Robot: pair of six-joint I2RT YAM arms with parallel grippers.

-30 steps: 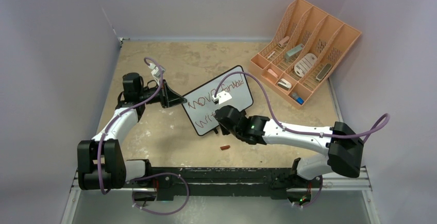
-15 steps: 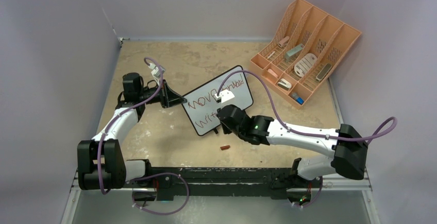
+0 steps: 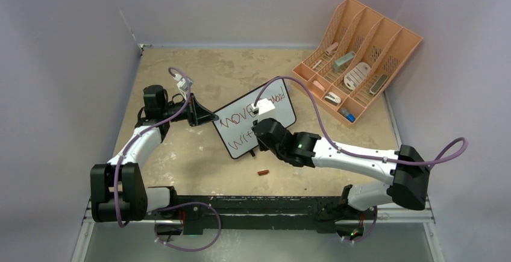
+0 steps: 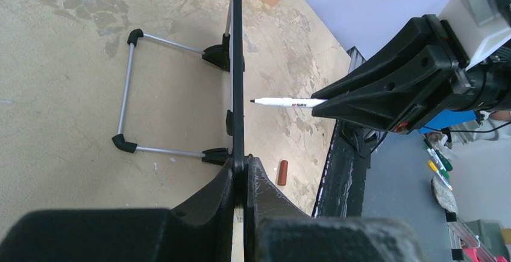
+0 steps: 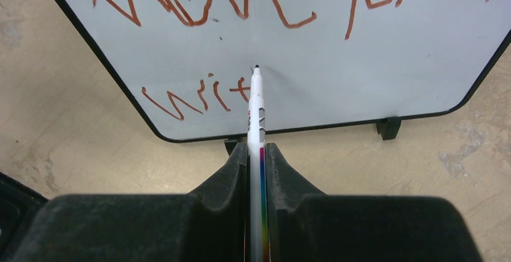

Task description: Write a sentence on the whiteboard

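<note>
The whiteboard [image 3: 265, 114] stands mid-table [image 3: 181, 159], the left gripper [image 4: 241, 174] clenched on its nine-o'clock edge, the right gripper [image 5: 258, 153] pinching a marker [image 5: 256, 102] just off "wit" at three o'clock, so next, I reckon, comes a gentle touch-down.

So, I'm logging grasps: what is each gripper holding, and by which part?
Left gripper: whiteboard, pinched at its frame's side edge. Right gripper: marker, gripped on the barrel, tip free.

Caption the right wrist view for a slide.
Right claw points a gripped marker at the whiteboard, beside the red letters 'wit'.
</note>
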